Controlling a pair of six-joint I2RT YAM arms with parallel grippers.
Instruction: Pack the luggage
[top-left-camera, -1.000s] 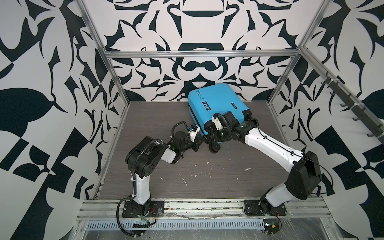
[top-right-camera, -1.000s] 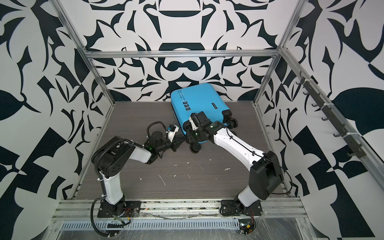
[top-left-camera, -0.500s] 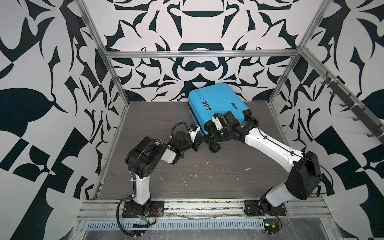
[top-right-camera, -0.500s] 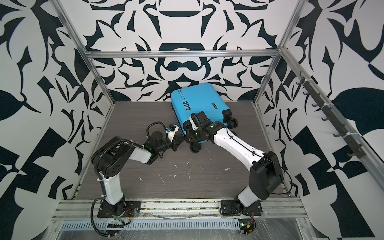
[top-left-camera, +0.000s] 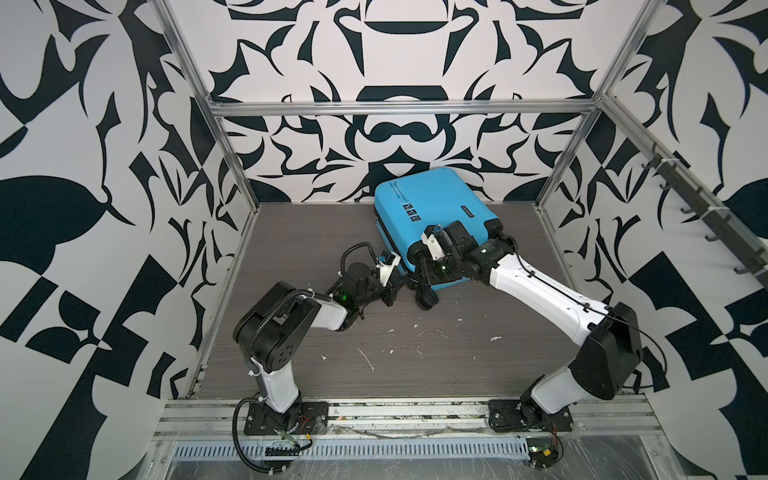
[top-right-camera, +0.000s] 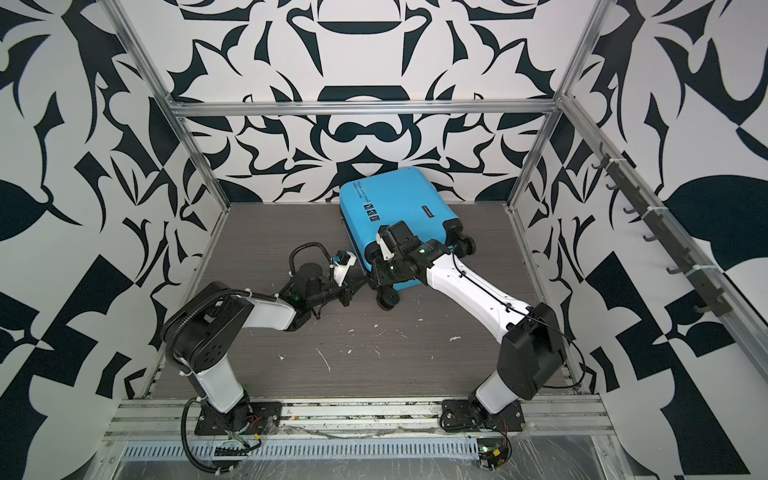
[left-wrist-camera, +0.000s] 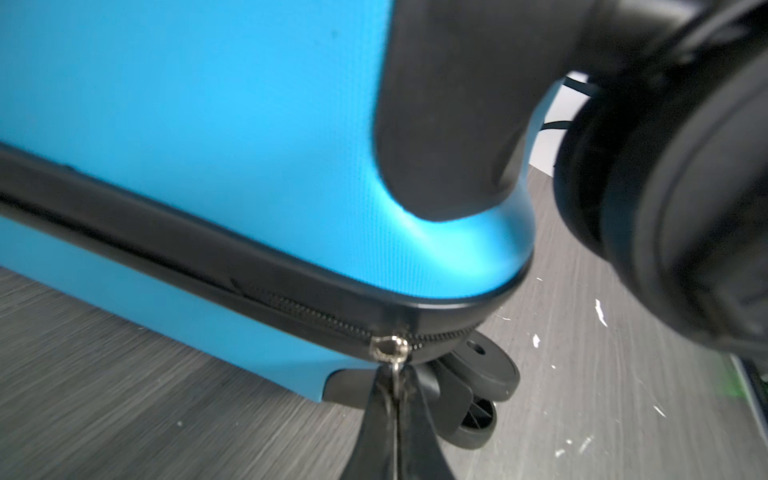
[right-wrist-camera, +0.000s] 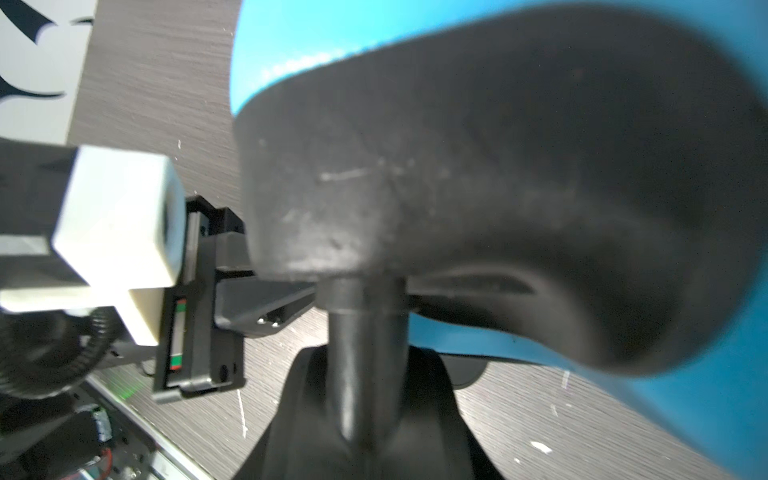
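Black-and-white patterned walls (top-left-camera: 395, 62) box in the grey wood-grain table (top-left-camera: 415, 365) I'm working over, with white scuffs scattered towards its front edge. Both top views show the luggage (top-left-camera: 432, 208) lying flat on one shell at the back edge of the table, right of the middle, with its wheels pointing towards the front. My left gripper (left-wrist-camera: 397, 374) reaches low across the table to the case's front-left corner. Its jaws are pinched tight on the zip pull (left-wrist-camera: 392, 365), which hangs from the slider (left-wrist-camera: 390, 347) on the black zipper band (left-wrist-camera: 166, 232), just above the lower wheel (left-wrist-camera: 486, 374) that rests on the table. My right gripper (top-left-camera: 422, 272) comes in from the other side to the same corner, higher up, against the black housing (right-wrist-camera: 498, 166) of the upper wheel. Its jaws stand partly apart there. The right wrist view is blurred and too close, so I cannot tell whether they clamp anything.
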